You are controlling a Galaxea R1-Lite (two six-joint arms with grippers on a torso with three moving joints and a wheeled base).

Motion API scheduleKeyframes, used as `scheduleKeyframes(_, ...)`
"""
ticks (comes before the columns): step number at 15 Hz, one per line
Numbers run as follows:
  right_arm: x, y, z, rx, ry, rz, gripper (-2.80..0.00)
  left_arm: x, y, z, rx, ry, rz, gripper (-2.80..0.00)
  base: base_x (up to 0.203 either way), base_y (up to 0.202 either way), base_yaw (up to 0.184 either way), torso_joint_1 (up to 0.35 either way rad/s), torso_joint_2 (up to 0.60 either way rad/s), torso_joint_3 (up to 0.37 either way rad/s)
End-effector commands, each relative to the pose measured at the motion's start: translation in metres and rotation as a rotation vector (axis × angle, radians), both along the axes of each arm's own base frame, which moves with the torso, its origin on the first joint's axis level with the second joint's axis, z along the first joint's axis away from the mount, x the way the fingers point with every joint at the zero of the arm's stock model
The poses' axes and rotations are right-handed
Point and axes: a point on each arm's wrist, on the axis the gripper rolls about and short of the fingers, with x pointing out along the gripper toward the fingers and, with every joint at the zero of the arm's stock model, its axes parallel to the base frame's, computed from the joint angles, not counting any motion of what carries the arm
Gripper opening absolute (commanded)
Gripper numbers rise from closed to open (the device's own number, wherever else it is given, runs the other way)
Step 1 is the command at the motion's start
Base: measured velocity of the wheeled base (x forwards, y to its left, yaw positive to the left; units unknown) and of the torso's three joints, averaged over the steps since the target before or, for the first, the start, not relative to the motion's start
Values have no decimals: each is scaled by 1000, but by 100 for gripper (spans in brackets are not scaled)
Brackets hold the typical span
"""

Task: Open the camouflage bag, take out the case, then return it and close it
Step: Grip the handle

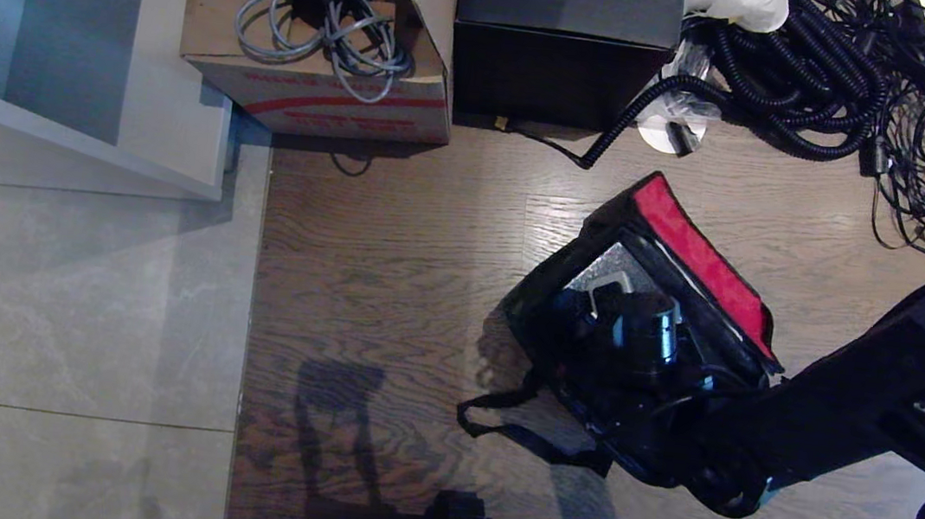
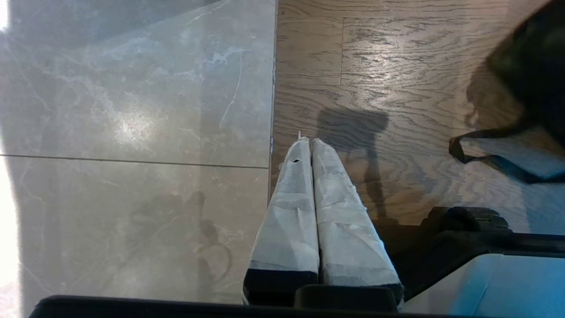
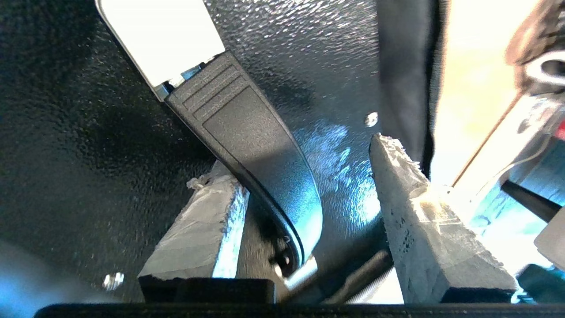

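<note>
On the wood floor, the right gripper is reaching into the open camouflage bag, padded fingers spread either side of the case handle without pinching it; the rigid, slick-looking case is best lifted by that bar, while the soft bag is likely sagging around it

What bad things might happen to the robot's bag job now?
The right tool straddles the case's handle with open fingers, so the grip could miss or slip. The red flap of the camouflage bag might flop down. The loose strap could snag.
</note>
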Motion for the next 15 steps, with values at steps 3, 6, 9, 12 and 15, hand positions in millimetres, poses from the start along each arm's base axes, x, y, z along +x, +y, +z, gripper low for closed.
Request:
scheduleKeyframes(3, 6, -2, 5, -9, 4, -40, 0, 0, 0, 0, -1, 0, 0, -280, 0, 0, 0, 0, 0, 0)
scheduleKeyframes(6, 14, -4, 13, 22, -34, -68, 0, 0, 0, 0, -1, -1, 0, -280, 0, 0, 0, 0, 0, 0)
scheduleKeyframes(9, 0, -12, 2, -39, 45, -81, 0, 0, 0, 0, -1, 1, 0, -280, 0, 0, 0, 0, 0, 0)
scheduleKeyframes(12, -23, -19, -2, -100, 129, -60, 0, 0, 0, 0, -1, -1, 0, -280, 0, 0, 0, 0, 0, 0)
scheduleKeyframes(15, -22, -18, -1, -98, 120, -64, 0, 0, 0, 0, -1, -1, 0, -280, 0, 0, 0, 0, 0, 0)
